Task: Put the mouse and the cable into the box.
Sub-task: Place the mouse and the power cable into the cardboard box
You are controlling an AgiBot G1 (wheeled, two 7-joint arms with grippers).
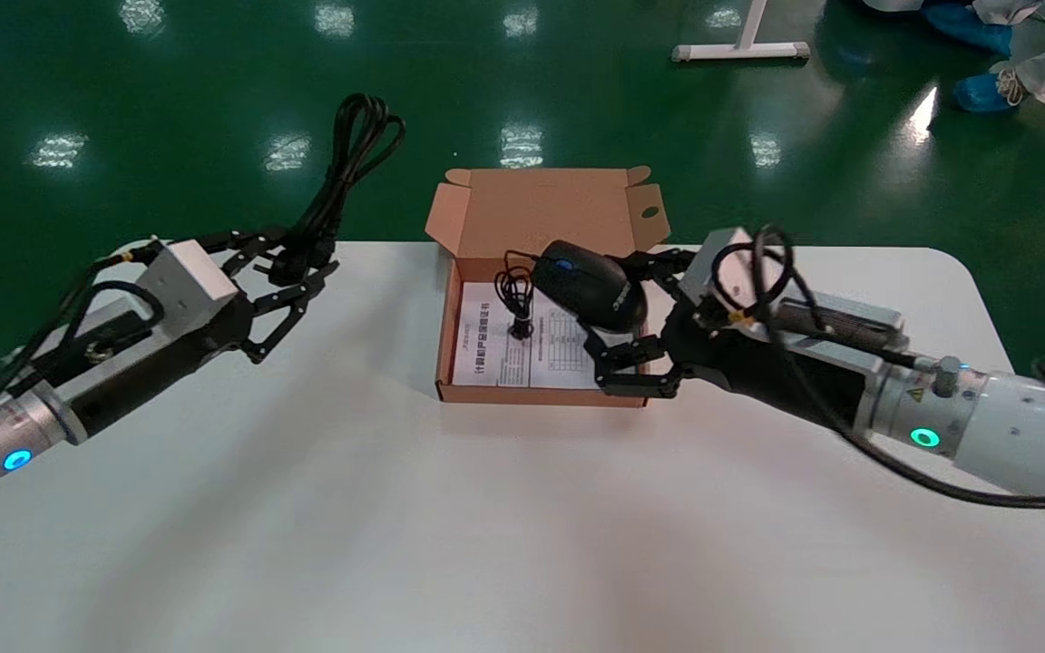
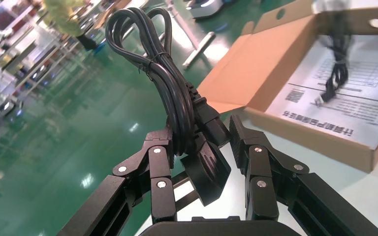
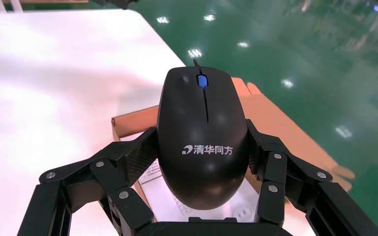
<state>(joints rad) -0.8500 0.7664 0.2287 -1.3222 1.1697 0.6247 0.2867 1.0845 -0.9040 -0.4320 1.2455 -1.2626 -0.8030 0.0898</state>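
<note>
On the left of the head view, the left gripper (image 1: pixel 318 258) is hovering above the table's (image 1: pixel 395 508) far left corner, its fingers (image 2: pixel 160 160) clamping the plug end of the black cable (image 1: pixel 355 150). The bundled loops are sticking up toward the upper left of the frame, out over the green floor (image 1: pixel 123 91) and clear of the table. The left wrist view shows the same grip, with the cable (image 2: pixel 174 93) pinched between both fingers.

At centre, the cardboard box (image 1: pixel 541 209) is sitting open on the table's far edge, lid flap standing up behind it. A printed leaflet (image 1: pixel 495 349) is lying flat on its bottom, and the mouse's thin cord (image 1: pixel 513 295) is dangling down onto that paper.

Just right of centre, the right gripper (image 1: pixel 622 313) is reaching in from the right, fingers (image 3: pixel 133 157) squeezing the black mouse (image 1: pixel 590 286) by its sides. The mouse is hanging above the box's right half, not touching the leaflet.
</note>
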